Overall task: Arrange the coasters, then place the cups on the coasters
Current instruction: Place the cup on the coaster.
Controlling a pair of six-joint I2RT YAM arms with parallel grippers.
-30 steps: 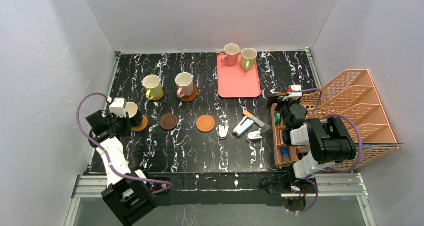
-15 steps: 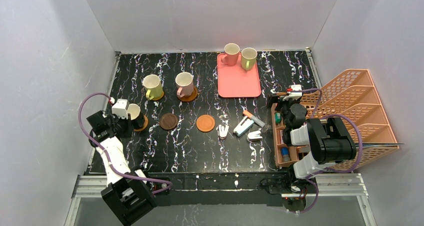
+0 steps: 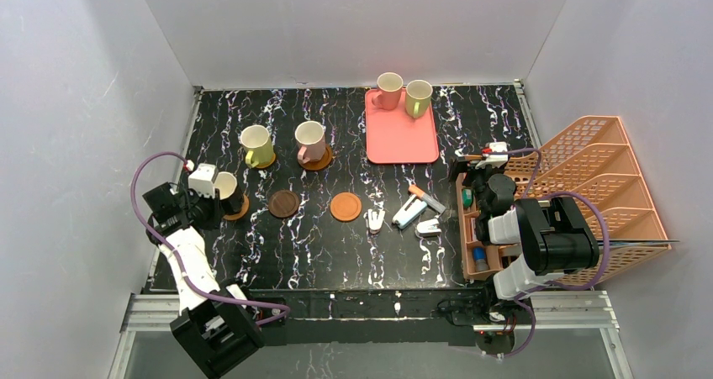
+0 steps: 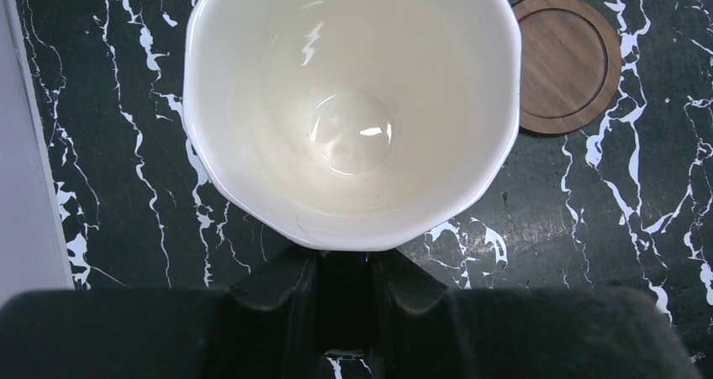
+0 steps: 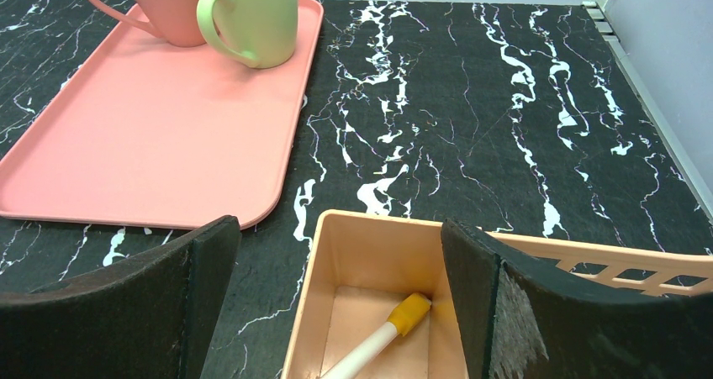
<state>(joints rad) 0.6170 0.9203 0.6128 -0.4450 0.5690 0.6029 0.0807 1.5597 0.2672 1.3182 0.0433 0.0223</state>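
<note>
Desk point(image 3: 336, 253) was black with white marble veining. Tray point(image 3: 402, 148) was pink, with a pink cup point(image 3: 388, 91) and a yellow-green cup point(image 3: 418, 98) on it. Far left were a second yellow-green cup point(image 3: 256, 146) and a second pink cup point(image 3: 310, 143). Near-left cup point(image 3: 224, 186) was dark brown outside, cream inside. Dark brown coaster point(image 3: 284, 203); orange-brown coaster point(image 3: 345, 207). File rack point(image 3: 601, 173) was peach.

Dark brown cup point(image 4: 349, 102): far rim cut by the left wrist view's top edge; outside and handle hidden. Left gripper point(image 4: 345, 265): fingertips hidden under that rim. Coaster point(image 3: 240, 209) by this cup, overhead: partly covered, only a crescent shows. Pink cup point(image 5: 164, 9), green cup point(image 5: 252, 18): tops cut off. Pink tray point(image 5: 151, 135): left end cut off. Marker point(image 5: 374, 341) in bin point(image 5: 353, 236): lower end cut off.
</note>
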